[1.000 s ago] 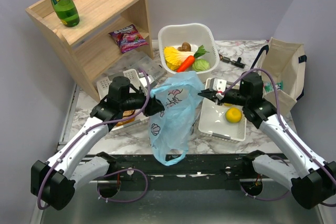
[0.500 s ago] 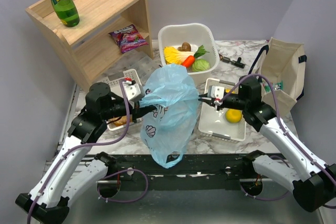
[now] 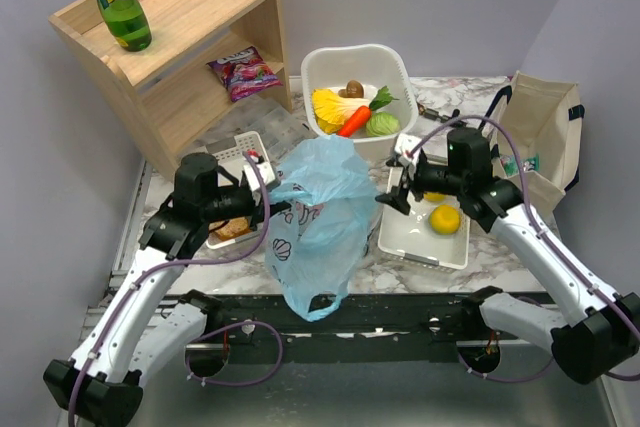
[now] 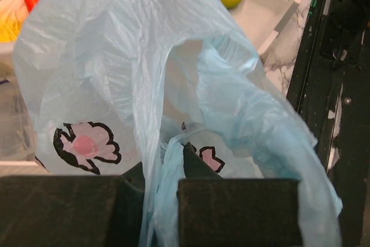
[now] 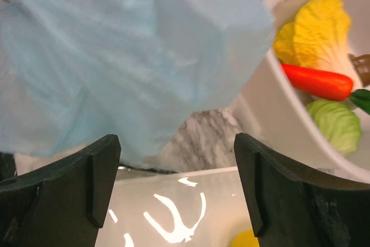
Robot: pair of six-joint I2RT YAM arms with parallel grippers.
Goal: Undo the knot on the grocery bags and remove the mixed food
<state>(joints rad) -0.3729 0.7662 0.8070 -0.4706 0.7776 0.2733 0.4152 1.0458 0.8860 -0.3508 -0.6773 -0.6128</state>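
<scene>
The marble table (image 3: pixel 245 262) carries everything, with a wooden shelf (image 3: pixel 200 7) well beyond the left gripper (image 3: pixel 272 209) and a beige canvas tote (image 3: pixel 545 122) out past the right arm's far side. Between the two grippers hangs the light-blue plastic grocery bag (image 3: pixel 320 217), its lower end draped over the near table edge. The left gripper is clamped shut on a bunched strip of the bag's upper plastic, which the left wrist view shows running down between its black fingers (image 4: pixel 237 212). Whether a knot is tied there cannot be told. The right gripper (image 3: pixel 395 187) stands just beside the bag's other flank with its jaws spread wide and nothing between them. Beyond the right gripper sits a deep white tub (image 3: pixel 325 62) holding a yellow-white cabbage (image 3: pixel 328 105), an orange carrot (image 3: pixel 352 122), a small green cabbage (image 3: pixel 383 124) and a brown mushroom (image 3: pixel 354 89). Under and just behind that gripper lies a shallow white tray (image 3: pixel 420 242) with a yellow round fruit (image 3: pixel 444 219) in it. Beneath the left wrist is a small white basket (image 3: pixel 240 142). A green glass bottle (image 3: pixel 118 2) stands upright on the shelf's top, and a purple snack packet (image 3: pixel 243 72) lies on its lower board.
</scene>
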